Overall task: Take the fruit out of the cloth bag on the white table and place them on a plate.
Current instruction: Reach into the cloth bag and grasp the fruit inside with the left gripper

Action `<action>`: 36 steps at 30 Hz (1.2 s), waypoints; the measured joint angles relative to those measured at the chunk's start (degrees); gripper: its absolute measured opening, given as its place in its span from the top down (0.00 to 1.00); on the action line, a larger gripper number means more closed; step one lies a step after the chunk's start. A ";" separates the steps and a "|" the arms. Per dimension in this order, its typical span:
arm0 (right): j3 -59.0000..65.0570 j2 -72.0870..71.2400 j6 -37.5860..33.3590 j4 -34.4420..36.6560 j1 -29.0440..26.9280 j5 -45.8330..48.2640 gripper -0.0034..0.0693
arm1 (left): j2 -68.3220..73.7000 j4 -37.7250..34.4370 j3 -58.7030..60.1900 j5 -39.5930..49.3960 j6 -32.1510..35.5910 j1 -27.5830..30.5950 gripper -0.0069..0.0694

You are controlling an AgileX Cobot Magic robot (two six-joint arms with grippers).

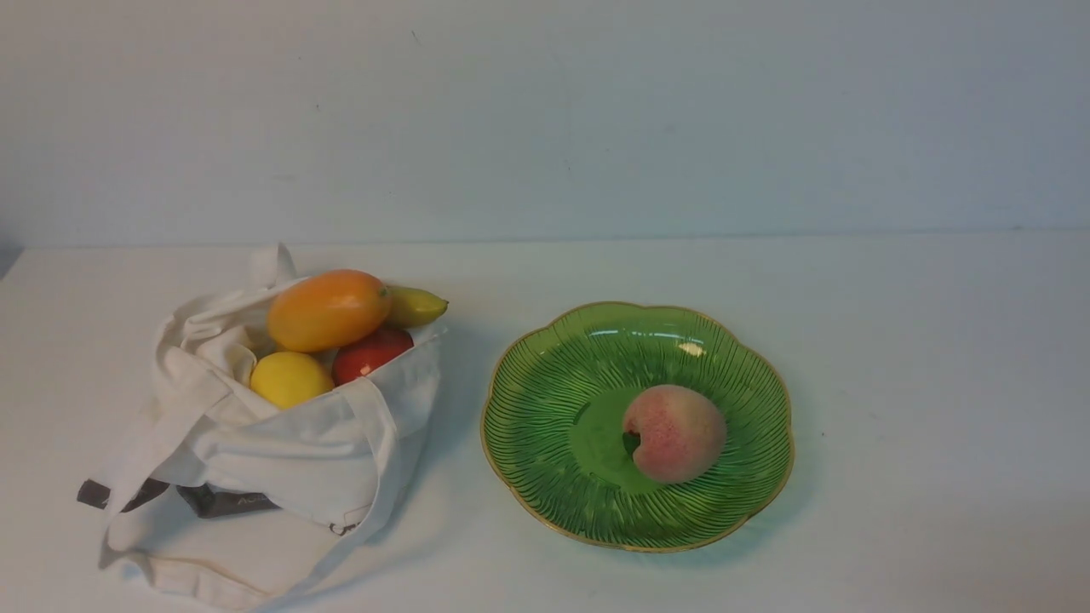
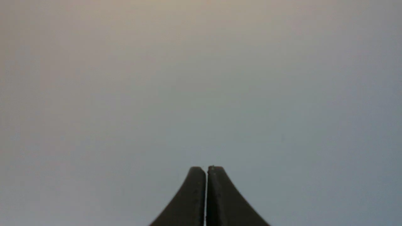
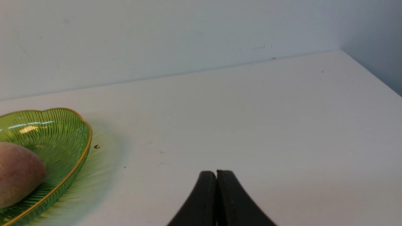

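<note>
On the left of the white table (image 1: 894, 340) slumps the off-white cloth bag (image 1: 289, 460), its mouth open. In it lie an orange-yellow mango (image 1: 329, 310), a banana (image 1: 417, 306), a lemon (image 1: 290, 379) and a round red fruit (image 1: 371, 352). A pink peach (image 1: 674, 432) rests on the green gold-rimmed plate (image 1: 545, 409) to the bag's right. Neither arm shows in the front view. My left gripper (image 2: 206, 169) is shut and empty facing the plain wall. My right gripper (image 3: 216, 173) is shut and empty above bare table beside the plate (image 3: 62, 138), where the peach (image 3: 19, 172) shows.
A pale wall (image 1: 545, 119) runs along the table's far edge. The bag's long strap handles (image 1: 145, 451) trail toward the front, with a dark grey label (image 1: 226, 502) under the folds. In the right wrist view the table's side edge (image 3: 373, 75) shows.
</note>
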 joint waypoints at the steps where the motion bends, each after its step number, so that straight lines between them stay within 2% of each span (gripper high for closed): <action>1: 0.00 0.00 0.00 0.00 0.00 0.00 0.97 | 3.96 0.27 -4.07 7.09 0.92 0.00 0.92; 2: 0.00 0.00 0.00 0.00 0.00 0.00 0.97 | 5.60 0.42 -5.35 9.86 1.31 0.00 0.92; 3: 0.00 0.00 0.00 0.00 0.00 0.00 0.97 | 11.59 0.88 -9.44 20.50 2.62 0.00 0.92; 5: 0.00 0.00 0.00 0.00 0.00 0.00 0.97 | 21.98 1.30 -14.70 32.72 5.60 0.00 0.92; 8: 0.00 0.00 0.00 0.00 0.00 0.00 0.97 | 32.39 1.91 -19.74 41.43 11.77 0.00 0.92; 11: 0.00 0.00 0.00 0.00 0.00 0.00 0.97 | 41.62 3.70 -24.34 43.42 18.20 0.22 0.92; 19: 0.00 0.00 0.00 0.00 0.00 0.00 0.97 | 67.65 -0.41 -46.13 53.35 24.24 5.60 0.89; 22: 0.00 0.00 0.00 0.00 0.00 0.00 0.97 | 78.56 -1.20 -55.60 56.88 32.30 6.05 0.89; 24: 0.00 0.00 0.00 0.00 0.00 0.00 0.97 | 83.15 -1.09 -59.31 57.07 35.20 5.66 0.89; 29: 0.00 0.00 -0.05 0.00 0.00 0.00 0.97 | 88.86 2.69 -62.54 57.25 38.60 3.73 0.89; 32: 0.00 0.00 -0.05 0.00 0.00 0.00 0.97 | 89.91 8.23 -62.68 57.77 39.61 2.31 0.89; 36: 0.00 0.00 -0.05 0.00 0.00 0.00 0.97 | 90.03 9.40 -62.73 57.77 40.48 2.31 0.84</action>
